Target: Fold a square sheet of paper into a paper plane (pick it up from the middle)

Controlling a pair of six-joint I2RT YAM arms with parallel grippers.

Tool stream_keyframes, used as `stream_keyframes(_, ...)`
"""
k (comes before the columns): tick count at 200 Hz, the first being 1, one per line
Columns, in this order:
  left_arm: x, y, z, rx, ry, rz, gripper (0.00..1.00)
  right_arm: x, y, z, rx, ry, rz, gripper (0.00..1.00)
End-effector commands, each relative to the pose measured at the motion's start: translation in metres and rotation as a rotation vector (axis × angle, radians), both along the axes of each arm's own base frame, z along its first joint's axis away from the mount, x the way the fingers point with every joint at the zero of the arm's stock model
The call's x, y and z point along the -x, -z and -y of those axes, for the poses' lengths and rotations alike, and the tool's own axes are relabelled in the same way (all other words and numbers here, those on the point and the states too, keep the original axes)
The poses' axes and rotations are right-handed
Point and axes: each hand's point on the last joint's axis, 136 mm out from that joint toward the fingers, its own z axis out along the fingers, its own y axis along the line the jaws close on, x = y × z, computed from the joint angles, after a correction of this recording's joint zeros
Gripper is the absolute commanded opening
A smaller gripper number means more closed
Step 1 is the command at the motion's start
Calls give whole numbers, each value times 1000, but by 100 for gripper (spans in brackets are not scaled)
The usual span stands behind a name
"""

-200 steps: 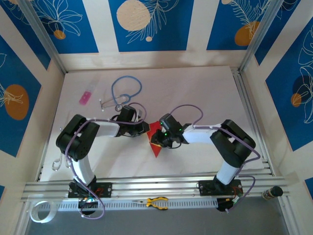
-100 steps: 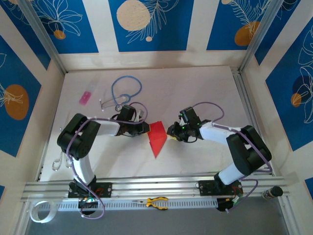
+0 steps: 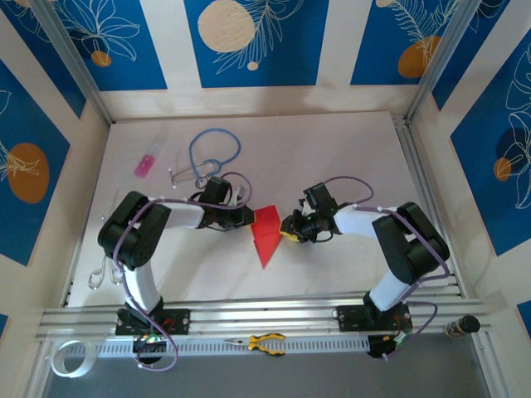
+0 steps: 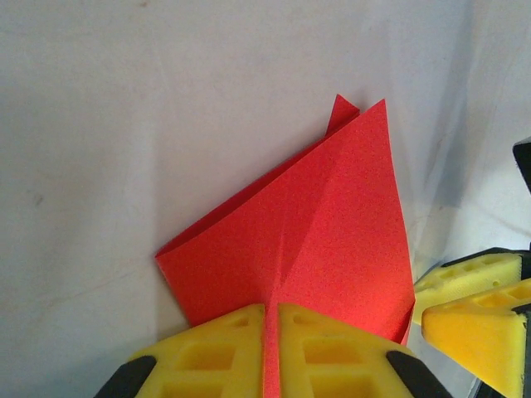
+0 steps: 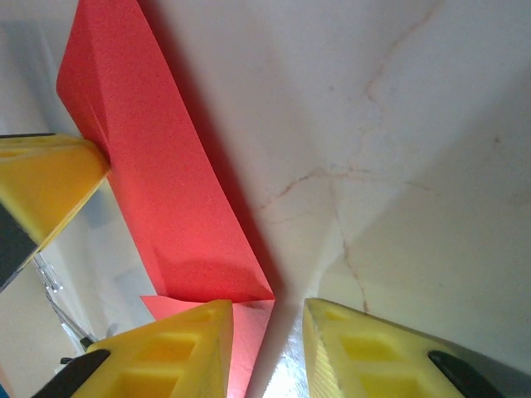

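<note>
We are clamping the left claw (image 4: 271, 311) on the folded paper (image 4: 332, 240) at mid-desk (image 3: 332, 149). The right claw (image 5: 267, 311) is hovering, jaws apart, at the paper's right edge. We are aiming to close squarely without tugging the crease.

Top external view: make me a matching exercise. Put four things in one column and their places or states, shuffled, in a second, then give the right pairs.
Things:
1. red folded paper
2. right gripper
3. pink item
4. pliers

Places or states:
A. on the table, far left
B. on the metal rail in front of the arm bases
C. clamped in the shut left gripper
D. open, at the paper's edge

Pairs: 1-C, 2-D, 3-A, 4-B
</note>
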Motion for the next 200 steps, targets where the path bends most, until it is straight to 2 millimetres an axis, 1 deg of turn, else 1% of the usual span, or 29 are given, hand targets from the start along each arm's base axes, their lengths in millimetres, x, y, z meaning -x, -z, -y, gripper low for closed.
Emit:
stream_keyframes(1, 10, 10, 8, -7, 49, -22, 13, -11, -8, -6, -34, -28, 35, 29)
stream_keyframes(32, 9, 9, 9, -5, 51, -20, 13, -16, -8, -9, -65, -35, 38, 29)
stream_keyframes(85, 9, 6, 9, -2, 50, -16, 13, -21, 1, -1, -28, -5, 30, 29)
stream_keyframes(120, 8, 6, 9, -1, 49, -16, 12, -19, -9, -16, -130, -73, 55, 28)
stream_keyframes(161, 6, -3, 10, 4, 45, -1, 13, -24, -25, -24, -209, -153, 116, 25)
stream_keyframes(200, 4, -5, 11, 6, 44, 2, 13, -25, -26, -26, -237, -191, 114, 24)
